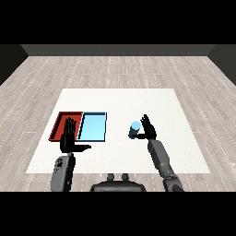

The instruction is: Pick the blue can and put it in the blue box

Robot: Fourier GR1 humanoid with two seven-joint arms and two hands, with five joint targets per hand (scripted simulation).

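White table (pixel 120 99) under me holds the red tray (pixel 59 120) beside the light blue tray (pixel 93 115). Right of them, the blue can (pixel 134 129) stands upright, touching my right hand (pixel 148 128), fingers straight. My left hand (pixel 69 138) hovers spread near the red tray.

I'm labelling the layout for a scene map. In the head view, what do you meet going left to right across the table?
Red tray → left hand, overlapping the red tray's right part → blue tray → blue can → right hand, right beside the can.
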